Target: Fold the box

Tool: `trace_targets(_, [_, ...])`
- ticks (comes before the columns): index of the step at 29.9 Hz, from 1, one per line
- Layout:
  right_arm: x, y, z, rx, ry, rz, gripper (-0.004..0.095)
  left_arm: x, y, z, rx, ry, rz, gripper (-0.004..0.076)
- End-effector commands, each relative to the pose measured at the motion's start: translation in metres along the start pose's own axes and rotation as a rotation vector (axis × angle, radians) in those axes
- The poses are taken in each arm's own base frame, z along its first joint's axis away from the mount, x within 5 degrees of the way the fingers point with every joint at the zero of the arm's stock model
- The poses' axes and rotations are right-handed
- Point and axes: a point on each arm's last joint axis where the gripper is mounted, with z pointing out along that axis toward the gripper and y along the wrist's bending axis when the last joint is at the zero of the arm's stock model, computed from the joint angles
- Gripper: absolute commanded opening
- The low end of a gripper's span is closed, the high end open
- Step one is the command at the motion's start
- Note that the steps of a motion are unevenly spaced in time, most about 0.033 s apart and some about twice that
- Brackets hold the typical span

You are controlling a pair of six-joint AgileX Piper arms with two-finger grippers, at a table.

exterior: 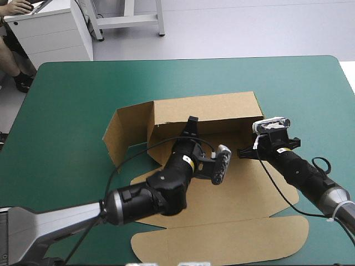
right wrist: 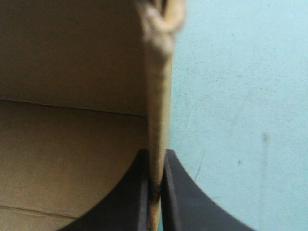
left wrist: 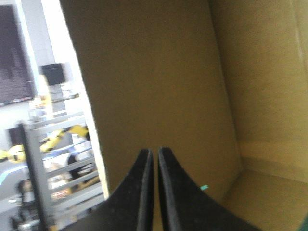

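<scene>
1. Nearest first: lid panel of the box lying flat on the teal-green surface, untouched. Sensibly left for last, judging by the layout.
2. Moving in: box base flat at mid-surface, one arm reaching over it from each side, so all the work is up at the walls beyond.
3. On the left: left gripper inside the tray, black fingers all but closed, with only a thin slit between them and no board seen in that slit. Aimed at the back wall and close to it; touching or not, hard to say. Probably there to brace or nudge that wall upright.
4. On the right: right gripper pinched tight on the upright edge of the right side wall. Brown board clamped between the fingers, teal-green cover on the outer side, box interior on the inner. Held that way, by the look of it, to set this wall square to the base.
5. Farther out: back wall raised along the far side of the base. Left side wall up too, but splayed outward at an angle, not tucked in.
6. Beyond that: open teal-green surface out to the far edge.
7. Verdict: roughly midway. Walls up, nothing locked, left wall and lid to come. Risk: releasing on the right too early and losing that wall outward.
</scene>
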Motion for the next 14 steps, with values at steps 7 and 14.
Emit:
trace_targets(7, [-0.011, -0.002, -0.004, 0.015, -0.05, 0.013, -0.0019, 0.086, 0.125, -0.04, 0.184, -0.077, -0.519, 0.0014])
trace_targets(14, [-0.01, -0.001, -0.003, 0.006, -0.041, 0.012, -0.0019, 0.219, 0.165, -0.026, -0.004, 0.104, -1.267, 0.0013])
